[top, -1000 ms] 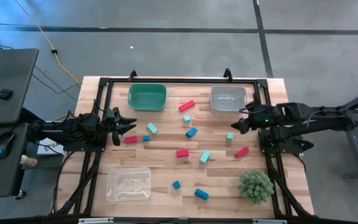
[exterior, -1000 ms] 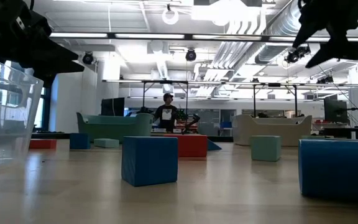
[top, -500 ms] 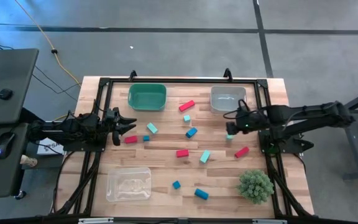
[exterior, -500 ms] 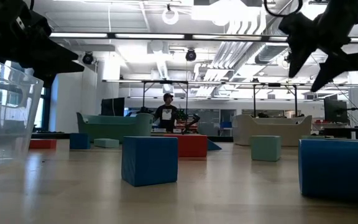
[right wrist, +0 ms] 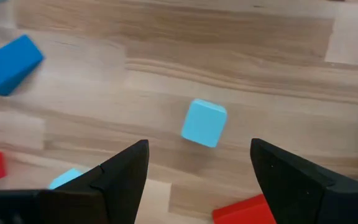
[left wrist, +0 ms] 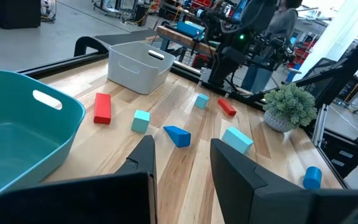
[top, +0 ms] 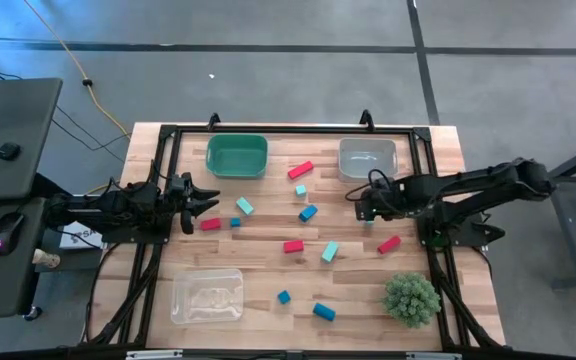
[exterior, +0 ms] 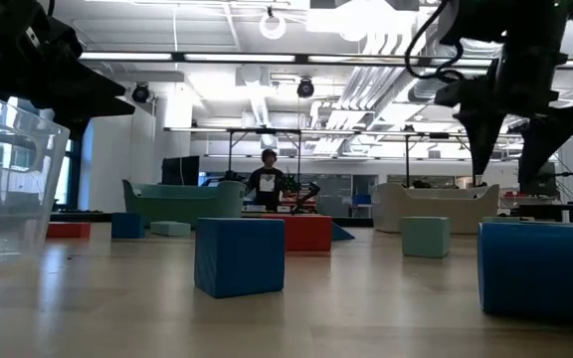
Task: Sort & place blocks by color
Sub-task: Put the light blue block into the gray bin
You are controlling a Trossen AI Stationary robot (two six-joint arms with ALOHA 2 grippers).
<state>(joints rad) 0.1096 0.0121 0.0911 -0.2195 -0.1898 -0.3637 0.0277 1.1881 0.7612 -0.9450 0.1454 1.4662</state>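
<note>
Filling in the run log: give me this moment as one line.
right gripper: open, above light teal cube | left gripper: open, waiting at left edge | grey bin: no blocks seen inside

Wooden table [top: 258,265] holds a green bin [top: 236,155] at 11 o'clock, grey bin [top: 367,158] at 1, clear bin [top: 207,296] at 7, spiky green plant ball [top: 411,297] at 5. Low view: person [exterior: 267,182] standing in the room beyond.
</note>
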